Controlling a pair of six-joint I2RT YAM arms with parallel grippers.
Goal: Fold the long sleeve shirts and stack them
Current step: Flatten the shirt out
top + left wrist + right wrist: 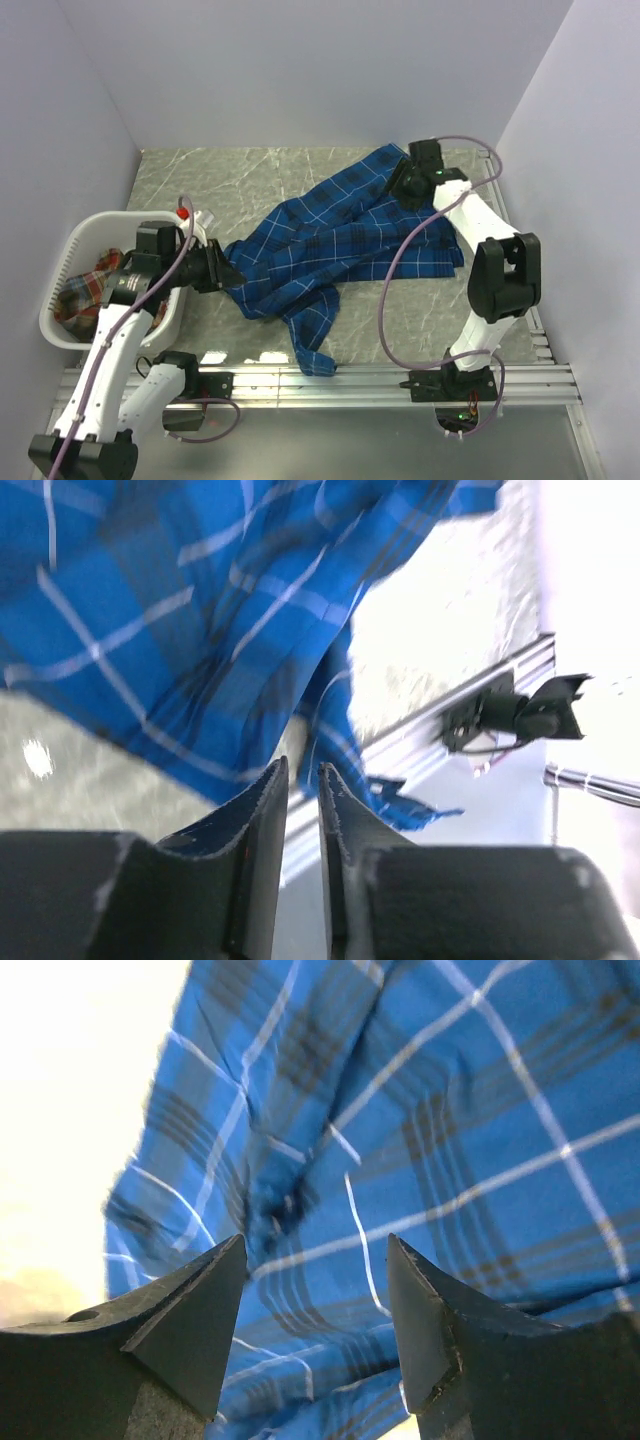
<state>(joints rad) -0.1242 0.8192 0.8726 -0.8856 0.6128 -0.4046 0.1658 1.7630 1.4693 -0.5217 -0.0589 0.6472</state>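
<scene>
While the left gripper (302,770) sits a crack open, holding nothing, the blue shirt (335,245) lies spread just past its tips across the grey tabletop (200,180), and the right gripper (315,1245) hangs partly open over the shirt by the far right corner.

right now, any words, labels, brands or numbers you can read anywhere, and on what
None: no view shows any readable text. The blue plaid shirt shows no tag or label, and the white basket shows no marking.
</scene>
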